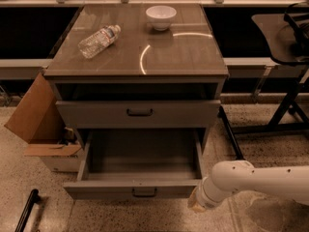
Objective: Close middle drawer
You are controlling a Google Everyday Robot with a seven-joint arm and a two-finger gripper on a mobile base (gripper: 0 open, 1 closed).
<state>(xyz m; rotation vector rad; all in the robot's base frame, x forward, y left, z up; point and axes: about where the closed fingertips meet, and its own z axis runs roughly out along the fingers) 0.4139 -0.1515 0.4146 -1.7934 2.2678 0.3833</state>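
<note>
The middle drawer [106,190] of the grey cabinet [183,52] is pulled far out and looks empty inside. Its shallow grey front faces me, with a small dark bar handle [144,193] at the centre. The taller-fronted drawer above [96,114] sits nearly flush, with a dark gap over it. The lowest drawer is hidden under the open one. My gripper [195,206] is at the end of the white arm [256,178], low and just off the right end of the open drawer's front, close to it.
A clear plastic bottle [98,41] lies on the cabinet top and a white bowl [161,17] stands behind it. An open cardboard box [34,115] stands left of the cabinet. A black table stand [285,105] is to the right. A dark rod [26,211] lies on the floor at lower left.
</note>
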